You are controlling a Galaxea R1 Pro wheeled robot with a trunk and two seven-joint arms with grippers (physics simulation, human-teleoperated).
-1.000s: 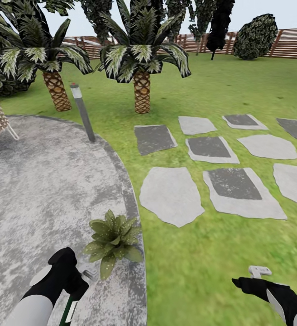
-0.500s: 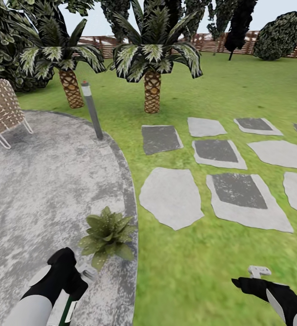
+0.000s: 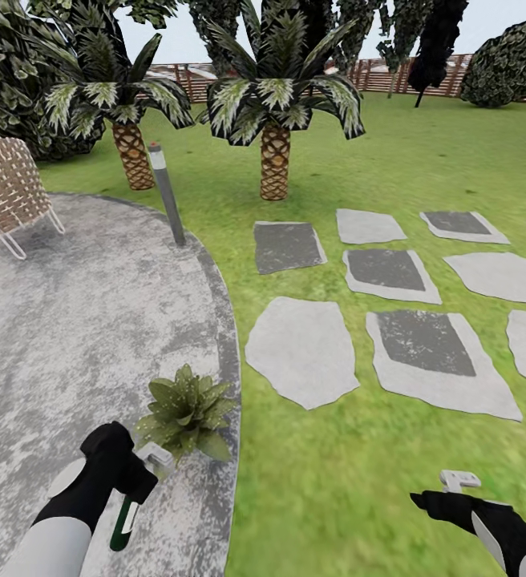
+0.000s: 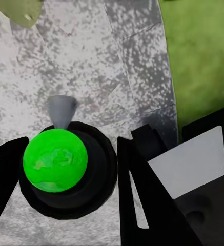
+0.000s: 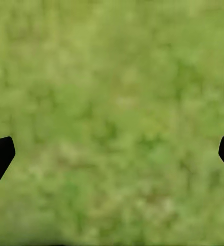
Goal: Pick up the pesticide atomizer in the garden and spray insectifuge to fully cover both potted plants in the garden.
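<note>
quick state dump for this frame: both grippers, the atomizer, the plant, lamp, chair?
left gripper: shut on the pesticide atomizer, beside the plant.
pesticide atomizer: held, tilted, grey spray head toward the plant.
right gripper: open, holding nothing, over grass.
potted plant: upright at the patio's edge, pot hidden by leaves.
bollard lamp: standing, leaning a little.
wicker chair: upright on the patio.

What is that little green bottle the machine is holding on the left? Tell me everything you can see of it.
The pesticide atomizer is a slim dark green bottle with a white label and a grey spray head at its top. The left gripper is shut on its upper part, so it hangs tilted above the grey paved patio, its nozzle towards a small leafy potted plant at the patio's edge. The left wrist view shows a bright green round part in a black collar, and a grey nozzle.
</note>
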